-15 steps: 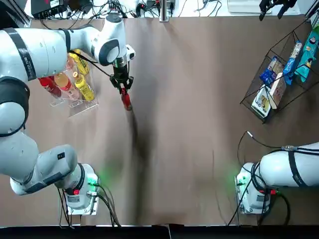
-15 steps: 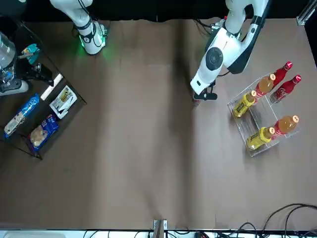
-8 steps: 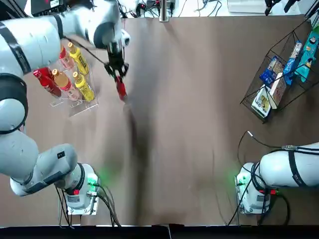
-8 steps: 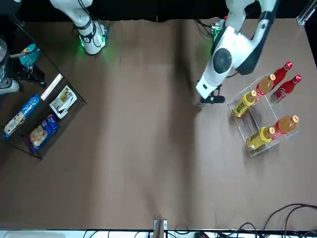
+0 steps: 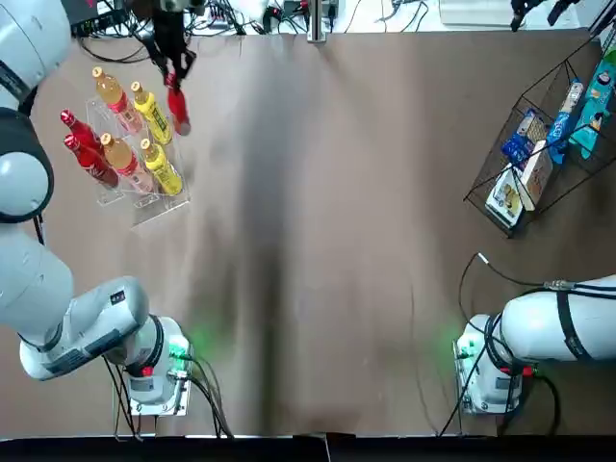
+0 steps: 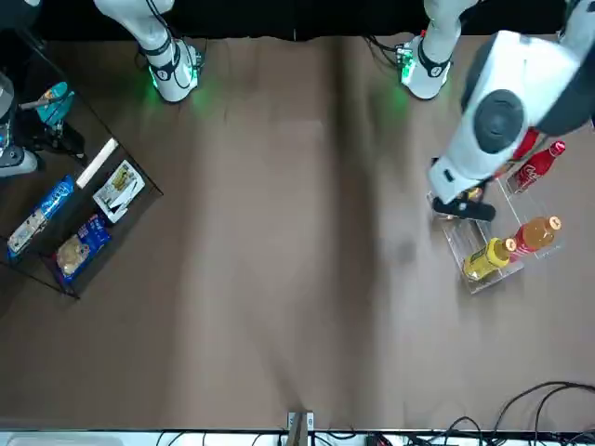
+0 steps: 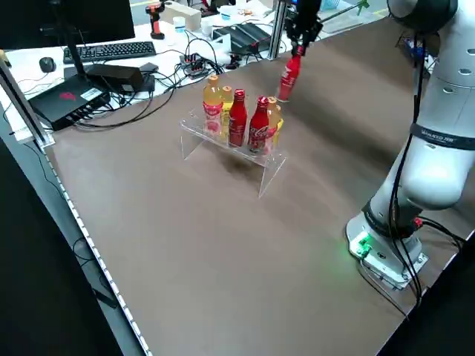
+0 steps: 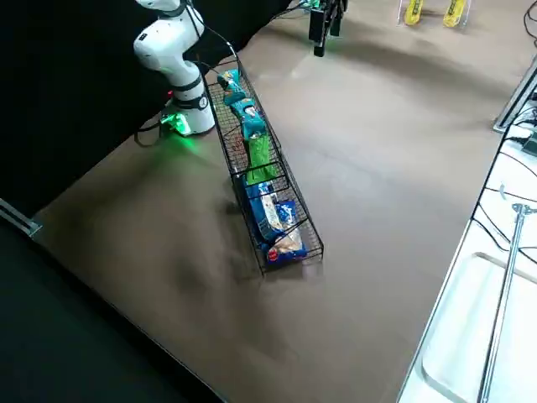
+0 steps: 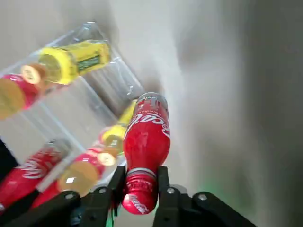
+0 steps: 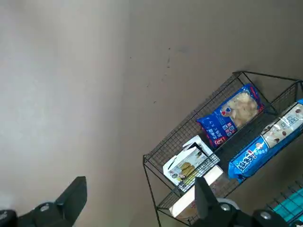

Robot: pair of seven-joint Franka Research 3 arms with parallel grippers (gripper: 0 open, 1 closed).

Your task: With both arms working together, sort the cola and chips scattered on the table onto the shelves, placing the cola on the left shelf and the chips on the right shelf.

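Left wrist view: my left gripper (image 9: 140, 189) is clamped on a cola bottle (image 9: 146, 146) above the clear shelf (image 5: 144, 200). Right gripper (image 10: 137, 198) hangs with fingers apart over the table beside the wire basket (image 10: 189, 142).

One cola bottle (image 5: 177, 104) hangs upright, clamped at neck, at 1 o'clock of clear left shelf (image 5: 144, 197); two colas (image 5: 83, 149) stand on it. Chips (image 8: 262, 156) lie in black right shelf (image 8: 289, 252).

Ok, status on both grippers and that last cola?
Left gripper shut on cola bottle, airborne beside the clear rack. Right gripper open above the table beside the wire basket.
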